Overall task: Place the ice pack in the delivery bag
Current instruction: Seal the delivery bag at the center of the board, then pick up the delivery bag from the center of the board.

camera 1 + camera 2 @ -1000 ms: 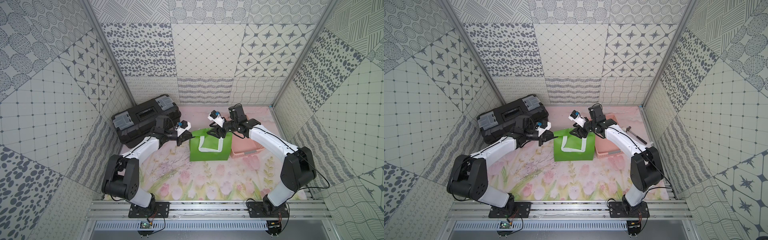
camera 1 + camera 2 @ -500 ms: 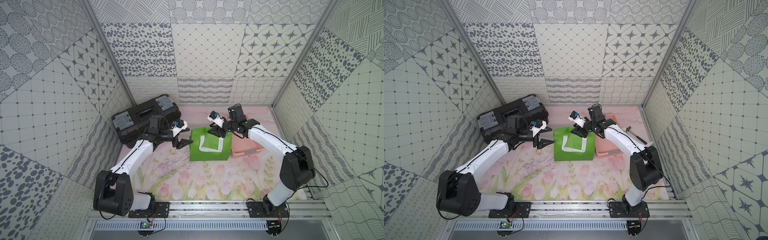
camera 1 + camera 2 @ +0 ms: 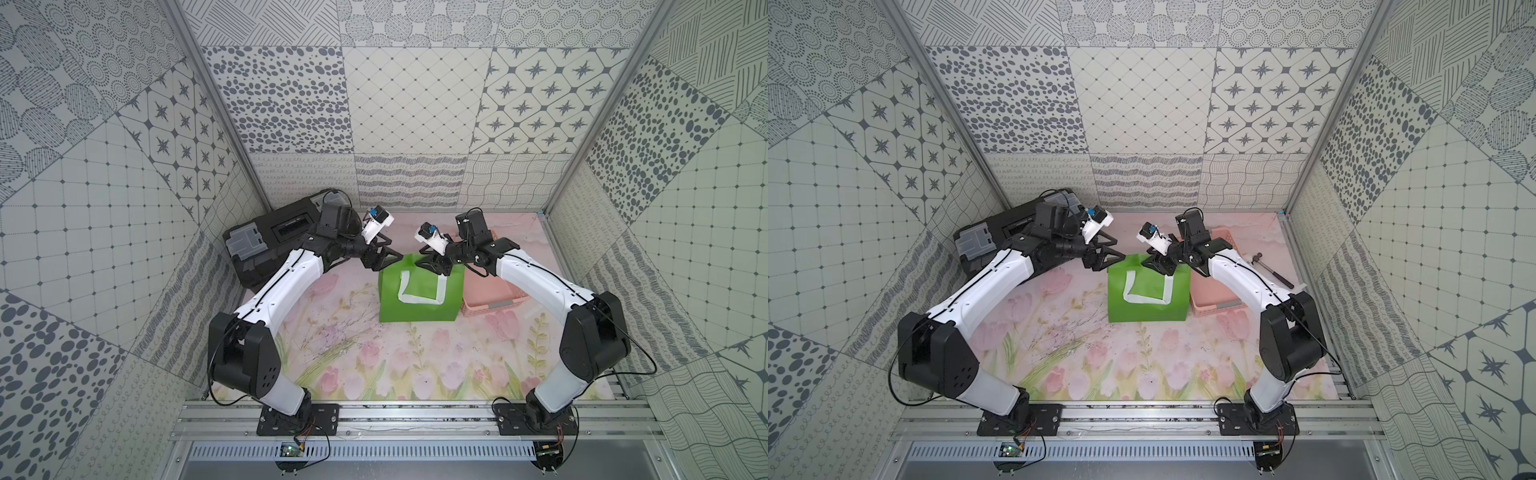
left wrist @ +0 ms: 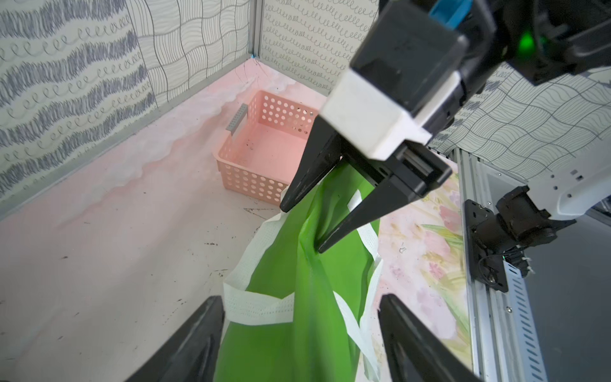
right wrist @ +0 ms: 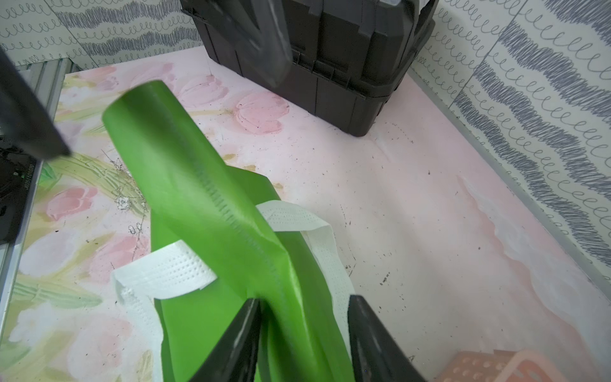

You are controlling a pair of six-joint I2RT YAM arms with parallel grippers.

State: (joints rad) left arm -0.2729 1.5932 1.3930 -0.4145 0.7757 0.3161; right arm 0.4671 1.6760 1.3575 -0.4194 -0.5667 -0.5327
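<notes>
Delivery bag (image 3: 419, 299): centre of mat (image 3: 353, 345), mouth collapsed flat; ice pack unseen.
Risk: pull unevenly and you tip it onto the basket (image 3: 494, 305) at 3 o'clock.
Right gripper (image 3: 430, 266): bag's 1 o'clock corner, fingers half-spread astride the rim; grip unclear.
Left gripper (image 3: 395, 251): 11 o'clock corner, fingers wide around the rim.

Glossy white link shells (image 3: 286, 286) dotted with small dark screw holes, boxy black joint housings (image 3: 245, 361), thin black cables (image 3: 654, 365) looping loose, flat black base plates (image 3: 326, 419), right hand (image 4: 301, 229) white-bodied, tapered black fingers (image 4: 307, 172).
</notes>
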